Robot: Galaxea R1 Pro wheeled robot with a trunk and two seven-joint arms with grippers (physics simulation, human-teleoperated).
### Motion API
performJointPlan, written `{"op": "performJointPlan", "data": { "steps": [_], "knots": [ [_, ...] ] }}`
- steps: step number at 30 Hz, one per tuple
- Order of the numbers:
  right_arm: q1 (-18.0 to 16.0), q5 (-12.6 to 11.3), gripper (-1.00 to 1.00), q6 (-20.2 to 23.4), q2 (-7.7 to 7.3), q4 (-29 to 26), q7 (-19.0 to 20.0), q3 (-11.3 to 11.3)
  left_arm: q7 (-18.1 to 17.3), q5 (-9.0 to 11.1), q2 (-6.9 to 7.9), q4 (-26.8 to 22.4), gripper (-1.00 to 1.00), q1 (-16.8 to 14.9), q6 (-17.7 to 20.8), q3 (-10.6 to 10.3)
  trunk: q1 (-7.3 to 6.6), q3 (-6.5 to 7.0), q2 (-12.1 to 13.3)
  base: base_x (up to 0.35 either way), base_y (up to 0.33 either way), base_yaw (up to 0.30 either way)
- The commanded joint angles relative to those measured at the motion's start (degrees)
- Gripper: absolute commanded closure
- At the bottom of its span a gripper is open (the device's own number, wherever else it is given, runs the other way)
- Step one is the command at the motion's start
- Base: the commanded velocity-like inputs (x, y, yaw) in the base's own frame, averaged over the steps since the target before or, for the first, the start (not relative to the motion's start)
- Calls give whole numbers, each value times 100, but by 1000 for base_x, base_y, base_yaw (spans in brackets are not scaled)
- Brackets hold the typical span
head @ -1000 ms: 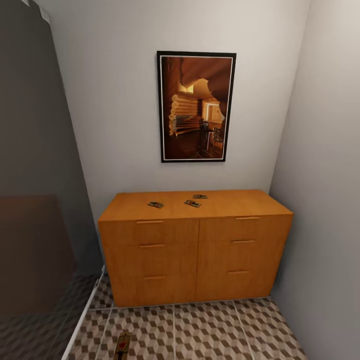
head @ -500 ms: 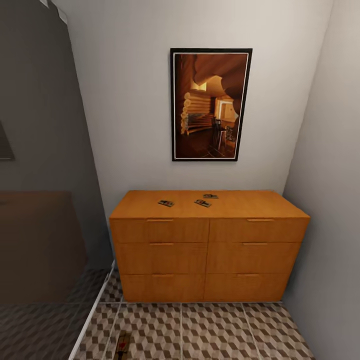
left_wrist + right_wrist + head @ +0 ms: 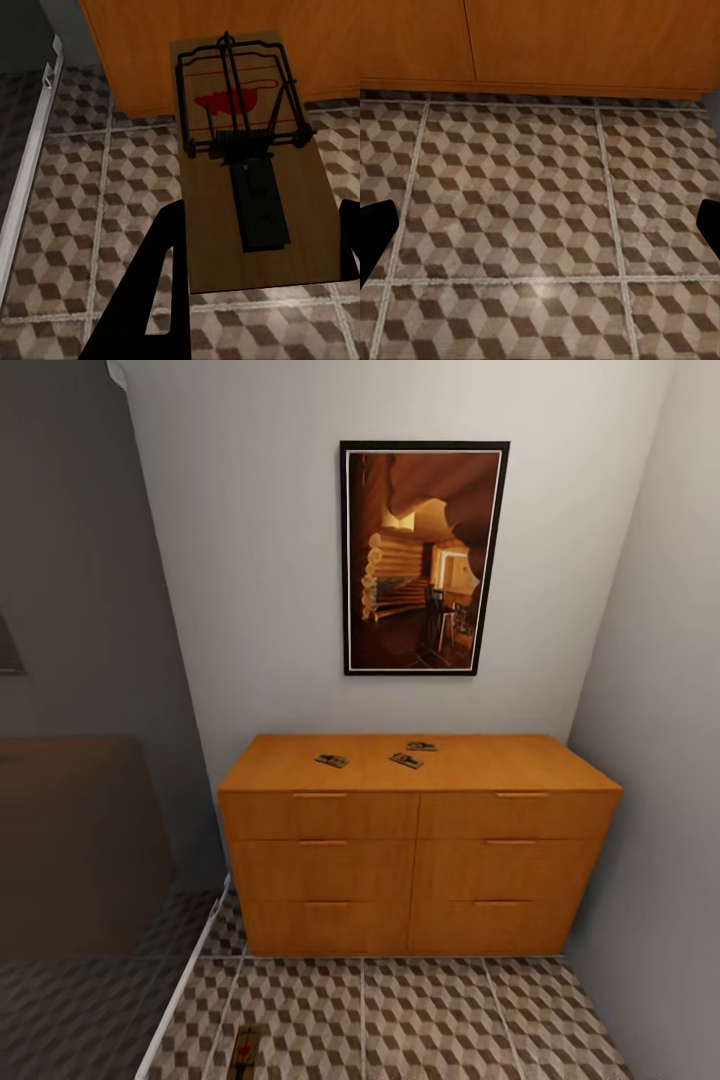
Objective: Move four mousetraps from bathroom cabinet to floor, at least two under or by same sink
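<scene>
The orange-brown cabinet (image 3: 418,840) stands against the back wall, with three mousetraps on its flat top: one (image 3: 332,761) at the left, one (image 3: 406,761) in the middle and one (image 3: 421,746) further back. My left gripper (image 3: 262,206) is shut on a fourth mousetrap (image 3: 240,165), whose red mouse print and black wire parts face up. It hangs above the cube-patterned bathroom floor (image 3: 90,172), just before the cabinet's base (image 3: 127,45). That trap (image 3: 245,1050) shows at the bottom of the head view. My right gripper (image 3: 540,225) is open and empty over the floor (image 3: 540,150). The sink is out of view.
A framed picture (image 3: 425,558) hangs above the cabinet. A grey wall (image 3: 660,760) closes the right side. On the left is a dark glass panel (image 3: 80,840) with a pale rail (image 3: 185,990) along the floor. Open tiles (image 3: 430,1020) lie before the cabinet.
The whole head view has shifted, so the camera has moved; the cabinet now sits further right in it. The three traps on top keep their places.
</scene>
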Motion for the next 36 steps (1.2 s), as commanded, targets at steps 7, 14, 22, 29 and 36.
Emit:
{"op": "performJointPlan", "data": {
  "steps": [7,14,22,29,36],
  "knots": [
    [-2,3,-100,-16,-1,3,-12,2,55,-10,-1,25,100,-11,-33,-50,0,-70,-4,0,0,0],
    [-2,3,-100,-21,1,3,-12,7,55,-10,-1,30,100,-11,-29,-52,0,-133,-4,0,0,0],
    [-3,19,-100,-28,11,-59,-22,8,55,-9,-8,31,100,-9,-29,-56,0,-154,-4,0,0,0],
    [-1,28,-100,58,0,-692,-61,-5,55,-10,-9,31,100,-6,-29,-53,0,-156,-4,0,0,0],
    [-3,29,-100,912,-1,-1584,-70,-14,55,-10,-9,31,100,-4,-29,-53,0,-156,-4,0,0,0]
  ]
}}
